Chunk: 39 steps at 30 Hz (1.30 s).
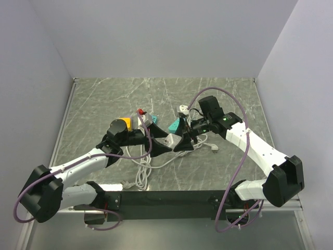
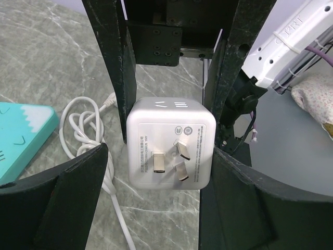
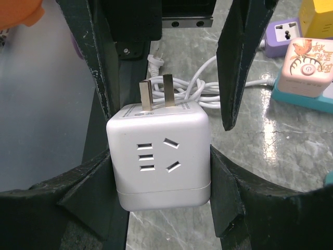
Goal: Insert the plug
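Currently: the white cube adapter (image 3: 158, 159) is held above mid-bench (image 1: 104, 99), between the two arms where their tips meet.

Right gripper (image 3: 158, 156): clenched on the adapter. Its fingers (image 3: 86, 185) press the cube's two opposite side faces. The socket face with its slots looks back at the right wrist camera. The metal prongs (image 3: 156, 91) stick out of the far face, away from that arm.

Left gripper (image 2: 158, 156): released, jaws wide, straddling the same cube from the opposite side. The pronged face with printed markings looks straight at the left wrist camera. One finger (image 2: 73, 182) stands clear of the cube, with bench and cable showing in the gap. The other finger lies just beside the cube's edge; contact cannot be told.

The cube is lifted well clear of the bench.

Around it:
- a coiled white cable (image 2: 83, 127) lies on the marble-pattern surface beside the cube; its own small plug (image 3: 154, 61) lies at the far end of the coil.
- a teal power strip (image 2: 21, 138) lies flat near the cable.
- a purple adapter (image 3: 283, 34) and a yellow block (image 3: 318, 15) stand well apart from the cube.
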Each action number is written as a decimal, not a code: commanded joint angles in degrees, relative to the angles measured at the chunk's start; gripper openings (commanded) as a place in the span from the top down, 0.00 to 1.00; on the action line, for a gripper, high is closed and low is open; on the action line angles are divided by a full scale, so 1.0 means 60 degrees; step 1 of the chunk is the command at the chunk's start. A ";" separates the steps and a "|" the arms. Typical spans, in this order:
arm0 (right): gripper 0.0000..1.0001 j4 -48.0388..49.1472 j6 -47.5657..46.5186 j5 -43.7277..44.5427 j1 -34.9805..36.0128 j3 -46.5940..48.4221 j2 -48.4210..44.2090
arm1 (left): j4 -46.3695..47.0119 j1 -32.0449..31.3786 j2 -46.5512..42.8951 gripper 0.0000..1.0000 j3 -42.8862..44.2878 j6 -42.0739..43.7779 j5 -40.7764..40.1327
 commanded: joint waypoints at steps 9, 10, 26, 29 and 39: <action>0.78 -0.0016 -0.0096 -0.0677 0.0233 0.0620 0.0028 | 0.0891 -0.0207 0.0371 0.16 0.0393 -0.0114 0.0264; 0.79 -0.0016 -0.0082 -0.0677 0.0219 0.0635 0.0028 | 0.0979 -0.0221 0.0385 0.16 0.0378 -0.0128 0.0366; 0.23 0.1858 0.1631 0.1223 0.0000 0.0416 -0.1142 | 0.1054 -0.0397 0.0314 0.99 0.0510 -0.0743 -0.0159; 0.10 0.2312 0.2070 0.1548 -0.0366 0.0284 -0.1451 | 0.0892 -0.0339 0.0123 1.00 0.0510 -0.0744 -0.0306; 0.06 0.5335 0.2803 0.3263 -0.1129 -0.2023 -0.3968 | 0.1679 0.0698 -0.0259 1.00 0.0524 -0.2670 -0.0264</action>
